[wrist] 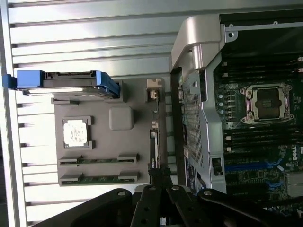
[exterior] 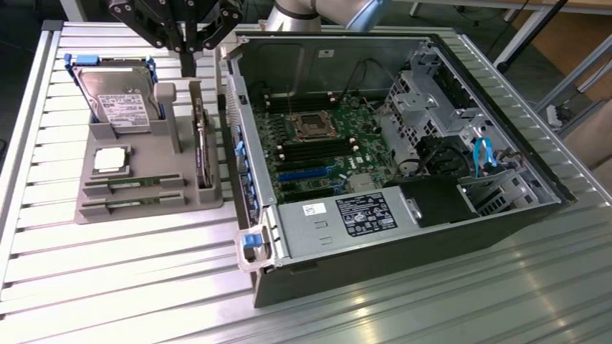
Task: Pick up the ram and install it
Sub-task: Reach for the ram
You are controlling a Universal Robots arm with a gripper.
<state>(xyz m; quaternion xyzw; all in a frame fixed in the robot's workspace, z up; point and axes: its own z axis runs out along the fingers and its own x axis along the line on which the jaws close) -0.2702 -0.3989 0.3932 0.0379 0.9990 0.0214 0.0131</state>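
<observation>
Two ram sticks, slim and green, lie side by side in the grey holder: one ram stick and a second ram stick closer to the holder's near edge. My gripper hangs high above the holder's case side, over the expansion card. Its fingers are shut with nothing between them, well clear of the ram. Inside the open case lies the motherboard with black memory slots beside the processor socket.
The holder also carries a hard drive in a blue frame, a square silver processor chip, and a dark expansion card on edge along its case side. Ribbed metal table surrounds everything.
</observation>
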